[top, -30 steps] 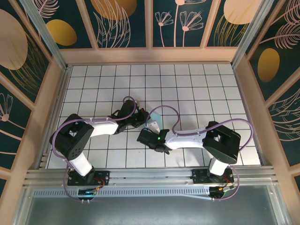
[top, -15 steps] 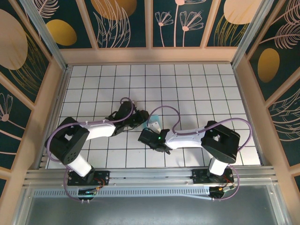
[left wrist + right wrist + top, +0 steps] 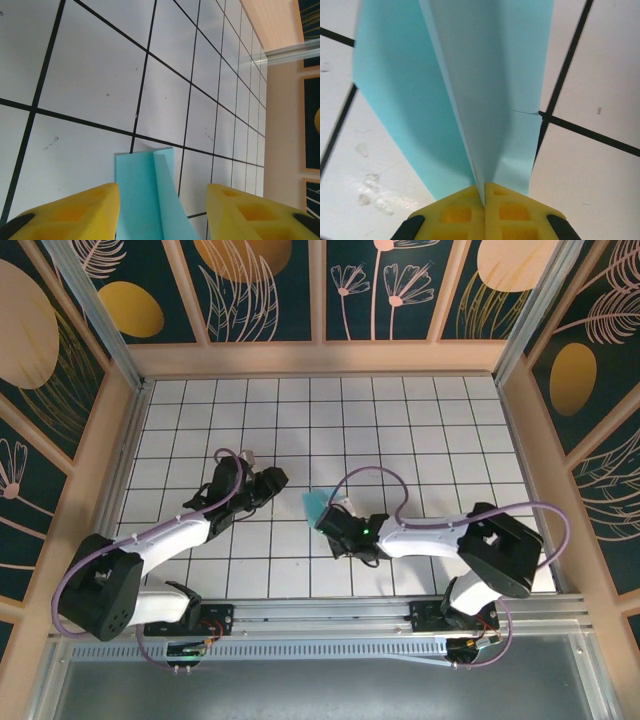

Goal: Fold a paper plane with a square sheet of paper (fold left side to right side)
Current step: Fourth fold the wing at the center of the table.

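Your right arm (image 3: 430, 535) lies low across the counter (image 3: 430, 430), jaws clamped on the paper (image 3: 485, 75); your left arm (image 3: 170, 530) stretches forward, jaws apart.

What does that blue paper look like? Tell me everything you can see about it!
The blue paper is thin, smooth and turquoise, folded into a narrow shape with sharp creases running along its length. It sits on the white grid table, near the middle. Its sides spread out flat over the tiles, while the middle crease is raised. The right gripper is shut on that crease at one end. The left gripper is open, a little way off, and does not touch the paper.
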You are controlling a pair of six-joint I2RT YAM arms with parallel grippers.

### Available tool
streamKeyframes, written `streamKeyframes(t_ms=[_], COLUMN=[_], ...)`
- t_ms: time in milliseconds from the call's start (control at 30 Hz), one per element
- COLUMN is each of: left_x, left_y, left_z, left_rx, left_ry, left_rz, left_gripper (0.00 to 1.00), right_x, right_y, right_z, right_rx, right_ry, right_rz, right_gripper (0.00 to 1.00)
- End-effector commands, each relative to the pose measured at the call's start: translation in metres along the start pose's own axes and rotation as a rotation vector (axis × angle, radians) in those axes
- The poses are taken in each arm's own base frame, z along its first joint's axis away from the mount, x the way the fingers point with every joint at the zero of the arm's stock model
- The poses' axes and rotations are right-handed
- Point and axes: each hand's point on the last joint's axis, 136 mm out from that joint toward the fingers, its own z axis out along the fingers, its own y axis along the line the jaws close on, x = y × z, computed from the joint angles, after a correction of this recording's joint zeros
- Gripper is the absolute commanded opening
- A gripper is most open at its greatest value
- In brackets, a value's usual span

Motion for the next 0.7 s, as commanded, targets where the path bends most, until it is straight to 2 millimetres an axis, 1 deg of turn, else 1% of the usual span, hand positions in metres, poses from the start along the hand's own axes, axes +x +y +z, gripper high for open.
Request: streamKeyframes(t_ms=[0, 133, 300, 533, 667], left_x=[0.017, 0.027, 0.033, 0.041, 0.053], left_y=[0.015, 0.015, 0.016, 0.012, 0.006], left_z=[0.003, 0.01, 0.013, 0.017, 0.023], left_rx=[-0.023, 0.008, 0.019, 0.03, 0.035], left_ry=[0.079, 0.13, 0.161, 0.185, 0.219], left_rz=[0.031, 0.03, 0.025, 0.028, 0.029], left_gripper=[0.46, 0.42, 0.4, 0.39, 0.39], right_x=[-0.006, -0.004, -0.002, 0.004, 0.007], right_y=[0.022, 0.021, 0.016, 0.012, 0.01], right_z=[-0.008, -0.012, -0.015, -0.013, -0.009], right_rx=[-0.209, -0.323, -0.412, -0.466, -0.483], right_ry=[-0.003, 0.005, 0.014, 0.03, 0.049], right_rz=[0.022, 0.082, 0.144, 0.183, 0.2], right_gripper=[0.0, 0.0, 0.0, 0.0, 0.0])
